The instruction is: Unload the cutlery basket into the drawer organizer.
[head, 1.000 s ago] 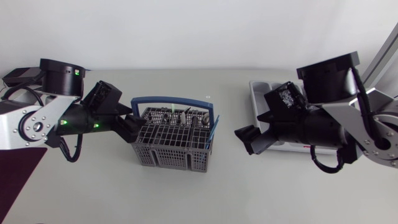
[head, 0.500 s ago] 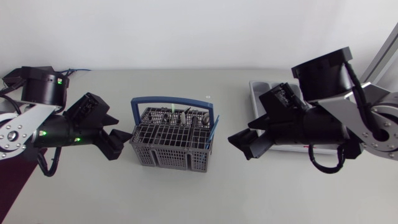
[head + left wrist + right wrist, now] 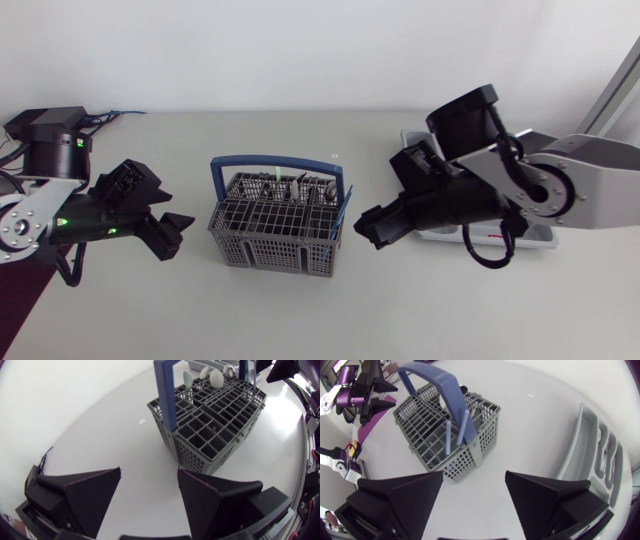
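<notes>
The cutlery basket (image 3: 277, 232) stands upright on the table (image 3: 300, 320) between the 2 grippers. Its long axis runs from one gripper toward the other, and its blue handle (image 3: 270, 160) arches along that same line.

The left gripper (image 3: 165, 235) is short of the basket's near end, not touching. Its 2 fingers are spread wide with nothing between them, and the basket lies straight ahead.

The right gripper (image 3: 368, 228) faces the opposite end, close but apart, fingers likewise spread and empty.

Cutlery (image 3: 290, 190) stands on end in the compartments. 2 thin blue sticks (image 3: 455, 435) lean up from the corner nearest the right gripper.

The drawer organizer (image 3: 600, 455) lies off to the side of the right gripper, partly under that arm.
</notes>
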Controlling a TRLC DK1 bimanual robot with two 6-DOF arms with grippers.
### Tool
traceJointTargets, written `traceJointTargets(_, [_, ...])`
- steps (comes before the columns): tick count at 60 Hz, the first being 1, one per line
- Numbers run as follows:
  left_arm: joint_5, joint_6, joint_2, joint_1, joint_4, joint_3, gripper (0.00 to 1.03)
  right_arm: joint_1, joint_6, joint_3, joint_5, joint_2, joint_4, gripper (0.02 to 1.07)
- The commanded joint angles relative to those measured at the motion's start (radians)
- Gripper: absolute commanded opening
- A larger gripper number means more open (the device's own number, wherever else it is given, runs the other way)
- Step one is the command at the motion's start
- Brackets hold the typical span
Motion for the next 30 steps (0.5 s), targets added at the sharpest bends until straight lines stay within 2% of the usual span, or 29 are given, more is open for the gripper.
traceJointTargets(1, [-0.001,0.03,0.065,0.014,0.04,-0.013,0.97,-0.009,0.019,0.004,0.009,0.061,0.035,0.89])
traceJointTargets(8, [-0.001,0.018,0.15,0.006,0.08,0.014,0.97,-0.009,0.021,0.02,0.015,0.14,0.08,0.89])
traceJointTargets(30, [0.001,-0.039,0.26,-0.11,0.112,0.092,0.97,-0.01,0.029,0.173,0.029,0.319,0.11,0.89])
